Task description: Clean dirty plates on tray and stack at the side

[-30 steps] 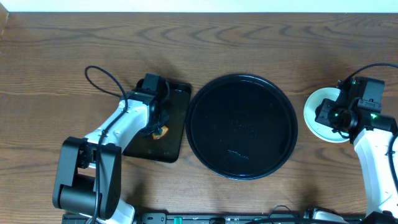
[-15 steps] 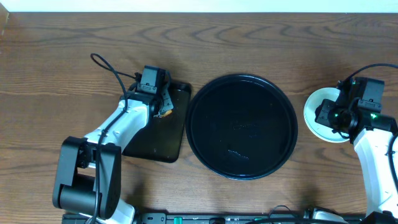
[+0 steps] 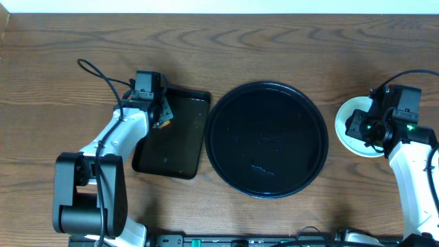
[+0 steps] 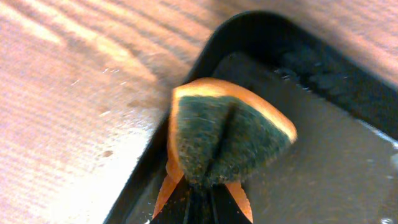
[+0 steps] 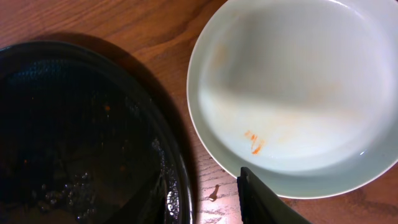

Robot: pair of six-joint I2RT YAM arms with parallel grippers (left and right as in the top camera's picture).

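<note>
— Since a second earlier, what had shifted?

— Only the left arm. Its left claw [image 3: 163, 118] had travelled from the middle of the rectangular tray [image 3: 175, 151] to that tray's far left corner. The right arm had barely stirred.

— Was the left claw holding anything?

— It was clenched on the sponge [image 4: 227, 140], orange-backed, with its dark green scouring face turned towards the wrist camera. The sponge hung over the rectangular tray's rim at the corner, with the wooden tabletop [image 3: 68, 48] just beside it. Whether it touched the tray could not be told.

— And to the right of that?

— The round black tray [image 3: 267, 103] lay just beside the rectangular one. It was glossy, and the right wrist view showed wet specks across its floor.

— Where was the plate?

— A pale mint-blue plate [image 3: 345, 127] sat on the tabletop just right of the round black tray, near its rim but apart from it. A small orange sauce smear [image 5: 254, 143] marked its bowl. Whether other plates lay beneath it could not be told.

— And the right claw?

— The right claw [image 5: 199, 208] hung over the plate's edge on the side nearest the round black tray. Its jaws were spread, with nothing between them.
</note>
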